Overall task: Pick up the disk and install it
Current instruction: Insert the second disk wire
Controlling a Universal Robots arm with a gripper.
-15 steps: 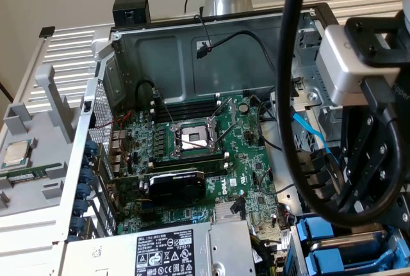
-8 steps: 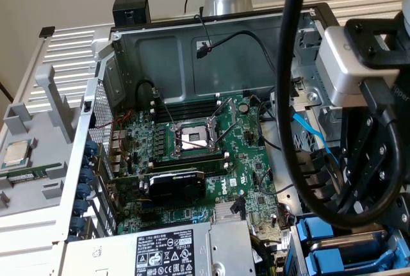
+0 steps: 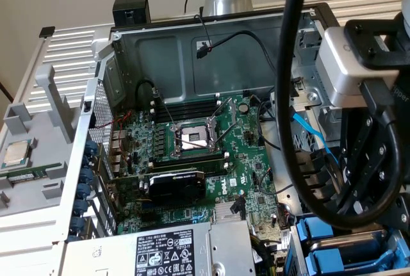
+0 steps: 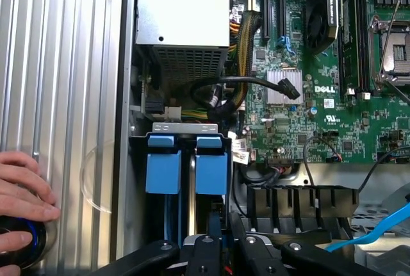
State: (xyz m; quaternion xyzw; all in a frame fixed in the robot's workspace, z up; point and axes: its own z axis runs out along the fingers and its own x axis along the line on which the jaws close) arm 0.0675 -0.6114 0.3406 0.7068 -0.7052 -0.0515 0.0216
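The black end effector (image 4: 221, 250) hangs right over the drive bay, fingers hovering above the silver-grey metal disk in its blue plastic carrier frame (image 4: 211, 164), seated directly beneath them in the bay. I'd judge it dense, rigid and shock-sensitive; the blue frame is the safest hold. A person's hand (image 4: 19, 202) rests off to one side.
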